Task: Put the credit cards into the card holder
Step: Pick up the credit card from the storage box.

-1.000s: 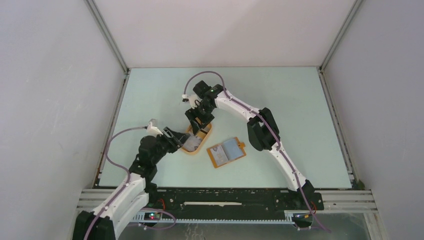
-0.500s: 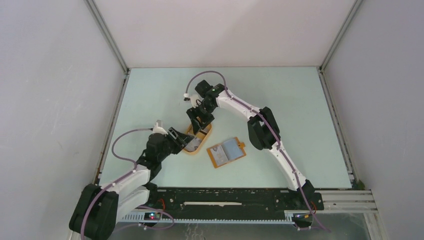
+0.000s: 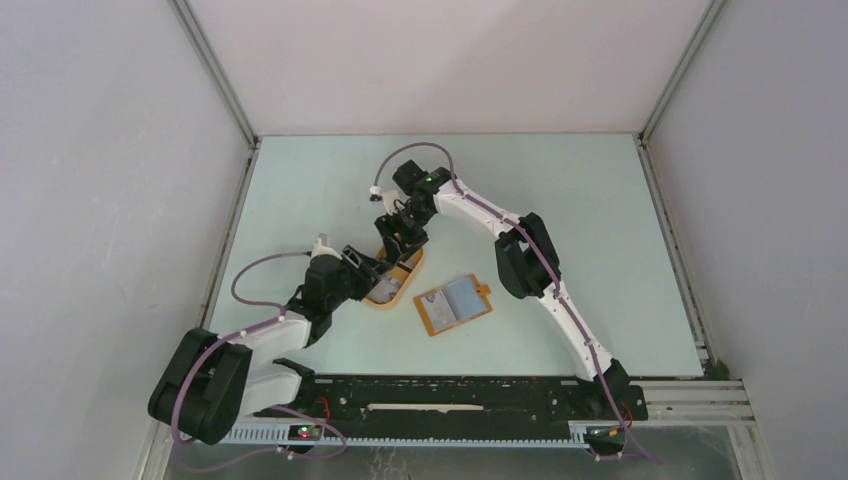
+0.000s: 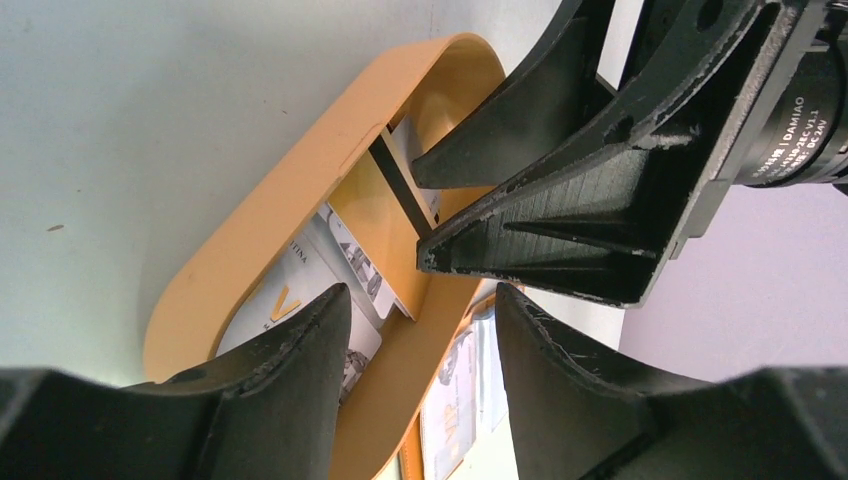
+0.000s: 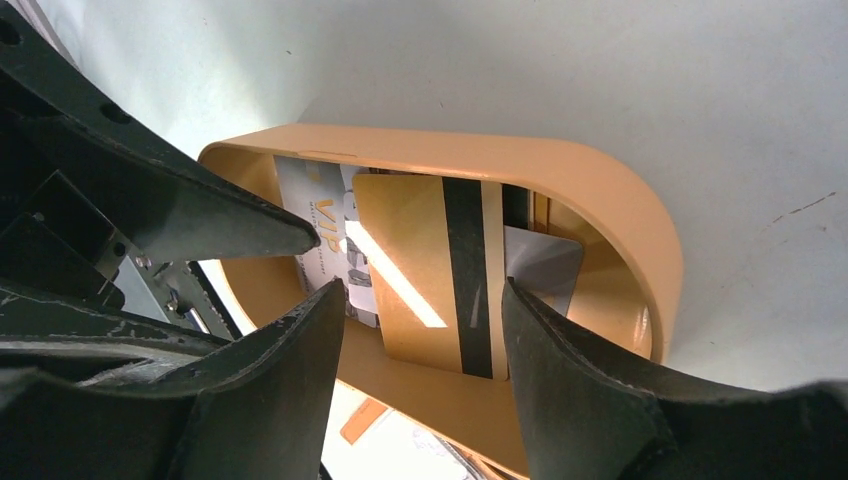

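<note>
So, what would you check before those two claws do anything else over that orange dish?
1. Jaws of the right gripper open astride the gold card with a black stripe: ok.
2. Fingers actually touching that card: cannot tell.
3. The left gripper open at the near end of the oval orange plastic tray: ok.
4. Grippers clear of each other: cannot tell, they are very close.
5. The flat orange-tan wallet lying open, blue-grey lining up, beside the tray: ok.
6. The pale printed cards lying in the tray: ok.
</note>
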`<state>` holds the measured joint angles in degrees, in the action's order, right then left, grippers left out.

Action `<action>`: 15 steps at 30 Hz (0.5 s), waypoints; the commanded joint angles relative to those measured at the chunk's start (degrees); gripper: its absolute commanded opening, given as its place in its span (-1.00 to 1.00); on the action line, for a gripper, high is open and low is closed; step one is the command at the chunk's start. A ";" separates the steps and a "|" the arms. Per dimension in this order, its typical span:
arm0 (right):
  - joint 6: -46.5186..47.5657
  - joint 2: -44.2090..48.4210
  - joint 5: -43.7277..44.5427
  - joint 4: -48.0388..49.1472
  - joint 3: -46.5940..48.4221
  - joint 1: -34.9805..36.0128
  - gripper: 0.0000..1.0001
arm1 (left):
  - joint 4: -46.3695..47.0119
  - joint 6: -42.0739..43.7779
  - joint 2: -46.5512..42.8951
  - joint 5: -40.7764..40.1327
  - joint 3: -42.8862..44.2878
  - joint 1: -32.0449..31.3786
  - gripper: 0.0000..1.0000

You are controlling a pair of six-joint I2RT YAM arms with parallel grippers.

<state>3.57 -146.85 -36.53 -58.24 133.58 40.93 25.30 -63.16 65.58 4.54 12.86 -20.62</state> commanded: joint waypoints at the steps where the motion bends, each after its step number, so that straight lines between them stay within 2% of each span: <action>1: -0.32 -3.36 1.70 -2.23 0.00 -1.26 0.35 | -1.48 -2.34 2.90 -3.44 4.62 -1.35 0.21; 10: -1.14 -3.63 0.98 -1.89 -0.01 -2.05 0.29 | -11.12 -4.93 4.75 -9.58 9.06 -3.82 0.20; 15: -1.68 -3.71 0.20 -1.71 0.00 -2.32 0.28 | -12.90 -7.44 4.64 -11.99 9.72 -4.60 0.21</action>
<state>2.20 -147.28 -38.11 -58.19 133.58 39.72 15.79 -67.96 70.28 -3.53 19.86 -24.58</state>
